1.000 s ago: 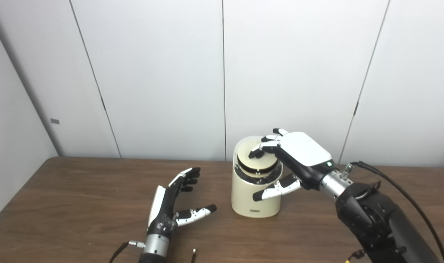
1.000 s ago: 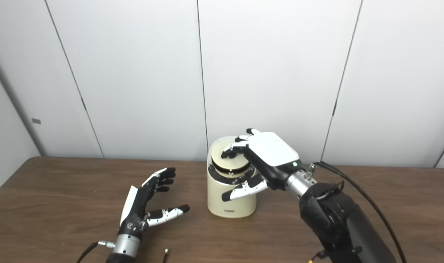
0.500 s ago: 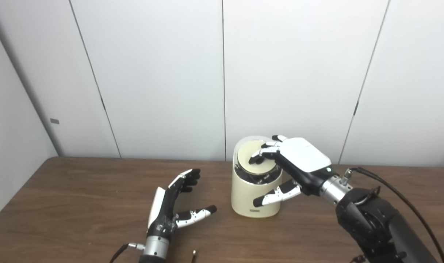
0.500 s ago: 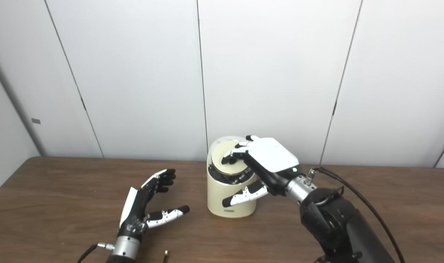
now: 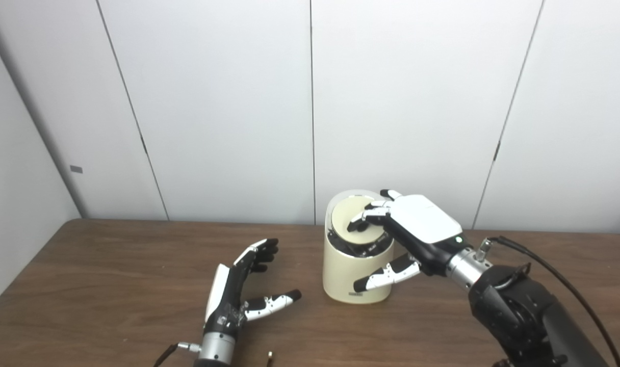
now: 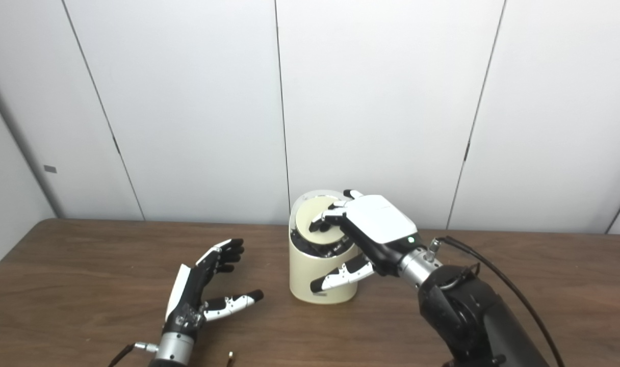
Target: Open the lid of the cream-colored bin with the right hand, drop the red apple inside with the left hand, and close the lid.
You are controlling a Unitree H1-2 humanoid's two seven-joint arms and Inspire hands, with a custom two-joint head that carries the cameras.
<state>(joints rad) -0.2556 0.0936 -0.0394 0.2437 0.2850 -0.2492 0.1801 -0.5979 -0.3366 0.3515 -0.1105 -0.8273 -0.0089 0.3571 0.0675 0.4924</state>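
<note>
Right hand (image 5: 417,229) is resting on the cream-colored bin (image 5: 356,275), fingers (image 5: 363,220) pressing the lid (image 5: 348,216), thumb lying across the bin's front wall; grasping nothing. Lid is sitting tilted in the bin's mouth, dark rim showing at its front edge. Left hand (image 5: 238,293) is held open above the brown counter (image 5: 111,285), well left of the bin. Apple not visible.

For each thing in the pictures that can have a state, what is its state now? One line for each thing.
cream-colored bin: upright on the table.
lid: pressed down into the bin top, tilted.
right hand: fingers on the lid, thumb by the bin wall.
left hand: open, holds nothing.
red apple: not visible.
</note>
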